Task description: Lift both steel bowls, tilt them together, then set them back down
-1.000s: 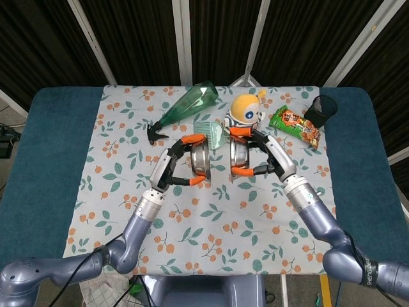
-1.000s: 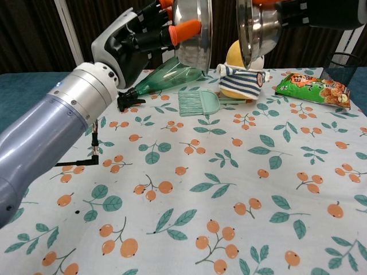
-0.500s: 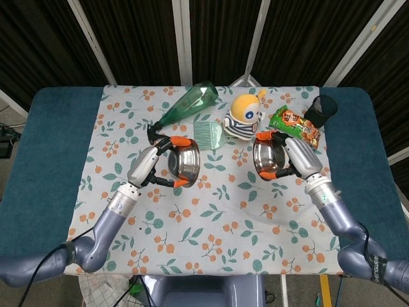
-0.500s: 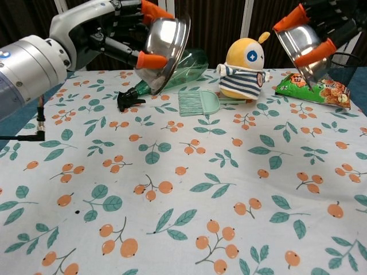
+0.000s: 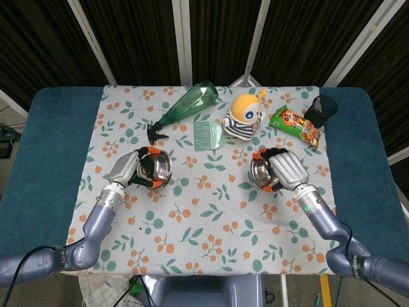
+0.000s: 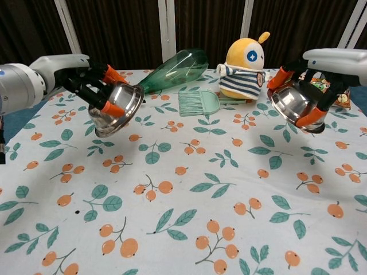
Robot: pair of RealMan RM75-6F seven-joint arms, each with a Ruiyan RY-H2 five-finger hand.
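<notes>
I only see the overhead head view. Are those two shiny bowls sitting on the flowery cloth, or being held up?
Observer: From the chest view, the left bowl is not sitting flat. The left robot hand grips it, and it looks just clear of the cloth.
Operator: And the other one?
Observer: The right bowl also seems to hang a little above the cloth, held from above by the right robot hand.
Operator: Are they level?
Observer: No. From the side, both bowls are plainly tilted rather than upright.
</notes>
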